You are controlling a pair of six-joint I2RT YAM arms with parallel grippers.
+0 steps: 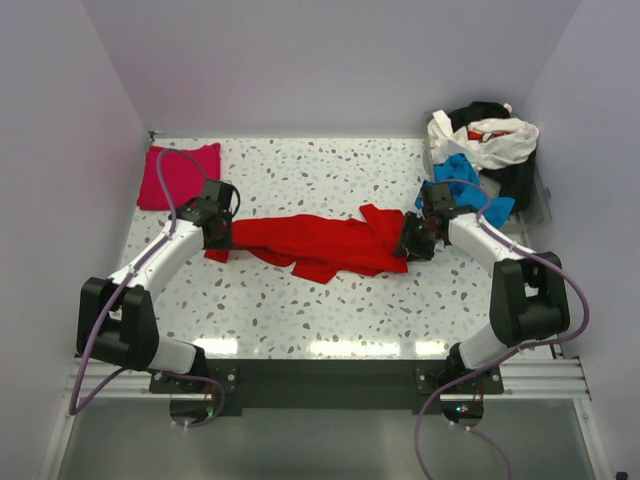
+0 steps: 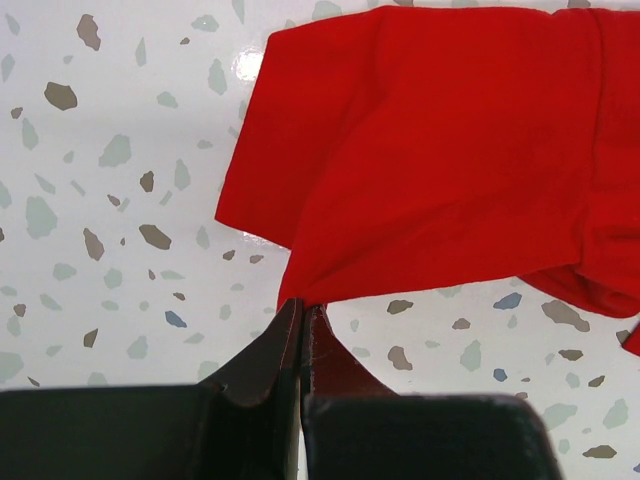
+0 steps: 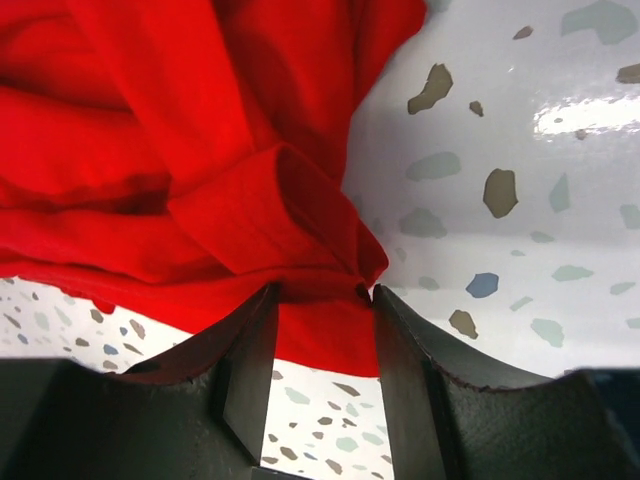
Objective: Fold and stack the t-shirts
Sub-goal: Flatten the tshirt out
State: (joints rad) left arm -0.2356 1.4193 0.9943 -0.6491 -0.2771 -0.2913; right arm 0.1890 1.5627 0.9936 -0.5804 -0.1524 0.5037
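White speckled bench (image 1: 300, 300), pale walls. The large bright red cotton t-shirt (image 1: 320, 240) lies rumpled mid-bench. Left tool (image 2: 302, 310) pinches a corner, jaws closed; right tool (image 3: 318, 290) is closing on a bunched fold, apparently a hem. Cloth should handle limp and light: best gripped at edges.

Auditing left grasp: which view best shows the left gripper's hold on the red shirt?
Left wrist: left gripper shut on a corner of the red shirt. Top external shows it at the shirt's left end, contact too small. Right wrist shows only the shirt's other end.
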